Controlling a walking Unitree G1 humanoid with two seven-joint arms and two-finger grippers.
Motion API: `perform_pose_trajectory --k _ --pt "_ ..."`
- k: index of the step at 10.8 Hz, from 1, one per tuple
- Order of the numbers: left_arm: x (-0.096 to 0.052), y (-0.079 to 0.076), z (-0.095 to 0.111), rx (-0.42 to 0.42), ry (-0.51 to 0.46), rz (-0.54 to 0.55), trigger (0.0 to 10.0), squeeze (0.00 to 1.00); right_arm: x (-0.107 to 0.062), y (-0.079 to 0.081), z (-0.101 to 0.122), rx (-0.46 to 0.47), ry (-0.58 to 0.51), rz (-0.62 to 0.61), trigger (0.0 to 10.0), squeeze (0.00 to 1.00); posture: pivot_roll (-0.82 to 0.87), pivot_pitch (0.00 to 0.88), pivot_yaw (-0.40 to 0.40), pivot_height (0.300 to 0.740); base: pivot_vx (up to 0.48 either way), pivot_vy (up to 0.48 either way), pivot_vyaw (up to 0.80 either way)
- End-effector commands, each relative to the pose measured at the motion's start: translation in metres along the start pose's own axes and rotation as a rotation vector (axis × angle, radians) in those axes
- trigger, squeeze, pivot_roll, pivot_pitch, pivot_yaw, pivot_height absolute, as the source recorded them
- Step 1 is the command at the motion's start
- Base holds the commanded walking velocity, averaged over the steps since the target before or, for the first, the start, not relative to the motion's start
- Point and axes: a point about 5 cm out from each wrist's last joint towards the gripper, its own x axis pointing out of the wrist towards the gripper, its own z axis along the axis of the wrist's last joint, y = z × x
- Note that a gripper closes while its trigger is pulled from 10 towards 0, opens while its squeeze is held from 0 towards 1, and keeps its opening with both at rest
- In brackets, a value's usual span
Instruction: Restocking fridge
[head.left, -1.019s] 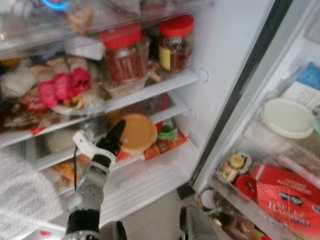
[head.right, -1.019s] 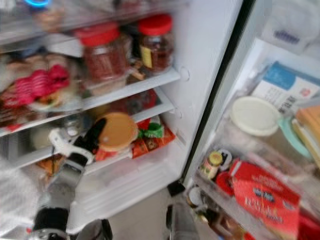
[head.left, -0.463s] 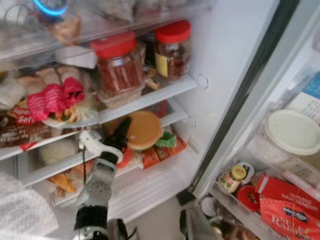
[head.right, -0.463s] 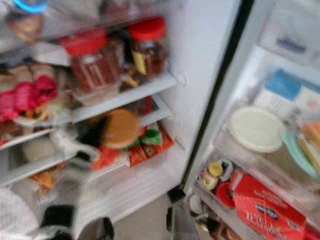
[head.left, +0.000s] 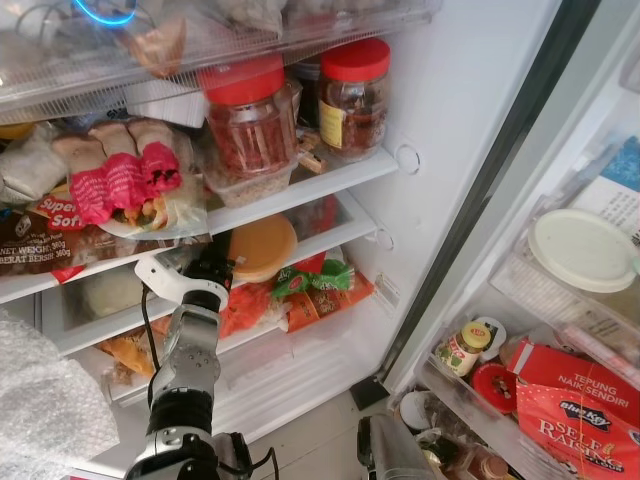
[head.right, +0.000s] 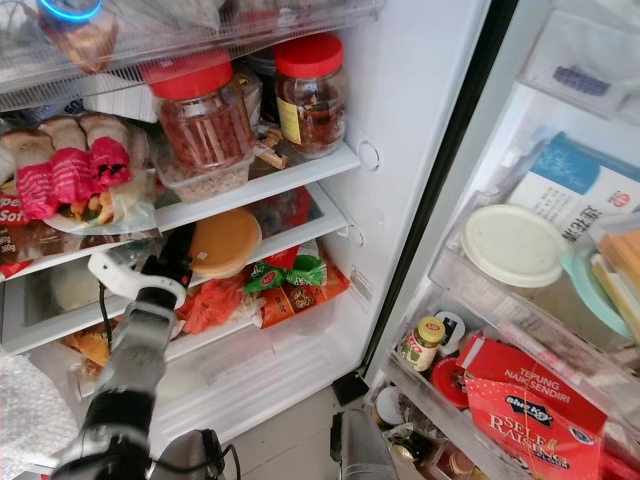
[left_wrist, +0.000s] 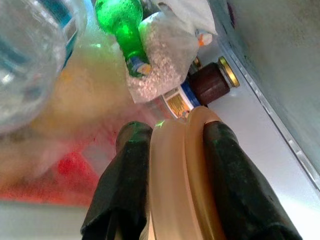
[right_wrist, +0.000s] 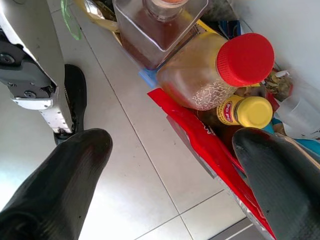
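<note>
A flat round tan container (head.left: 262, 245) is held tilted, lid up, inside the fridge, just under the glass shelf (head.left: 300, 195) and above the red and green snack packets (head.left: 320, 285). My left gripper (head.left: 215, 268) is shut on it. In the left wrist view its black fingers (left_wrist: 125, 175) press both faces of the tan container (left_wrist: 172, 190). My right gripper (right_wrist: 172, 145) hangs low and open over the tiled floor (right_wrist: 140, 170), with nothing between its fingers.
Two red-lidded jars (head.left: 250, 120) and wrapped bread (head.left: 120, 180) crowd the shelf above. The open door's bins at right hold a white-lidded tub (head.left: 583, 250), a small yellow-capped jar (head.left: 462, 350) and a red box (head.left: 575, 400). Bottles (right_wrist: 210, 75) stand by the right gripper.
The left gripper has carried the tan container further in under the glass shelf and a little leftward. The camera shifted and the picture has sharpened.
</note>
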Motion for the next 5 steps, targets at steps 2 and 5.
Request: perform_pose_trajectory --k 2,5 --pt "0.008 0.003 0.004 0.036 -0.039 0.05 10.0 0.0 -0.002 -0.003 -0.005 0.0 0.02 -0.005 10.0 0.0 -0.25 0.125 -0.018 0.616 0.0 0.0 0.0" --pt "0.017 0.008 0.01 -0.04 -0.117 0.181 10.0 0.0 -0.003 -0.004 -0.006 -0.007 0.022 -0.005 10.0 0.0 -0.26 0.126 -0.028 0.616 0.0 0.0 0.0"
